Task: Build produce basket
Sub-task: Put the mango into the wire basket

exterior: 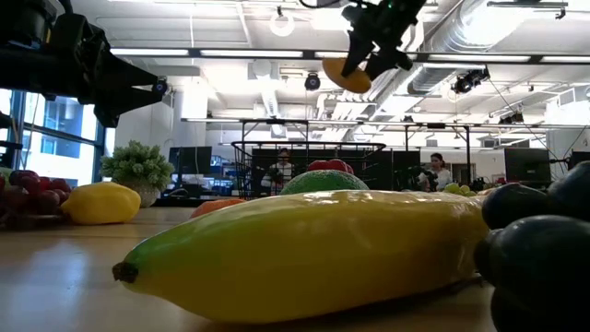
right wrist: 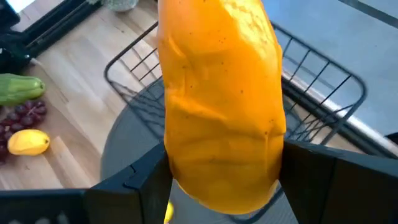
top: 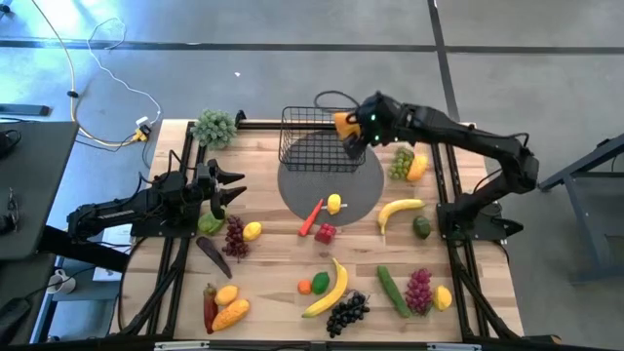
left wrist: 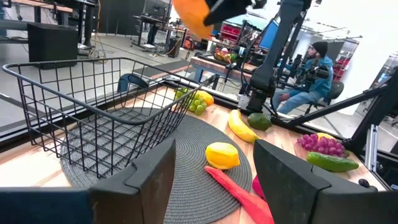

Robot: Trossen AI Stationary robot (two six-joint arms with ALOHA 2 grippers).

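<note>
The black wire-mesh basket [top: 314, 136] stands on the far part of the grey round mat [top: 331, 183]; it also shows in the left wrist view [left wrist: 93, 118]. My right gripper [top: 353, 129] hovers over the basket's right rim, shut on an orange-yellow fruit [top: 341, 121]. My left gripper [top: 232, 191] waits open above the table's left side, pointing toward the mat. Other produce lies scattered on the wood: a banana [top: 402, 208], a lemon [top: 334, 203], purple grapes [top: 235, 235]. My right gripper holds the orange-yellow fruit [right wrist: 217, 106] pinched between its two fingers [right wrist: 143, 180], one on each side of the fruit's lower part [right wrist: 186, 180]. The fingers slant down from the table's right. The fruit is lifted clear, high above the basket [right wrist: 323, 93], and sticks out beyond the fingertips [exterior: 346, 74].
A red chili [top: 311, 216] and a small red fruit [top: 326, 232] lie at the mat's near edge. Green grapes [top: 400, 164], an avocado [top: 421, 226], a cucumber [top: 393, 291] and black grapes [top: 347, 312] lie right and near. A leafy bunch [top: 214, 127] stands far left. People sit beyond the table.
</note>
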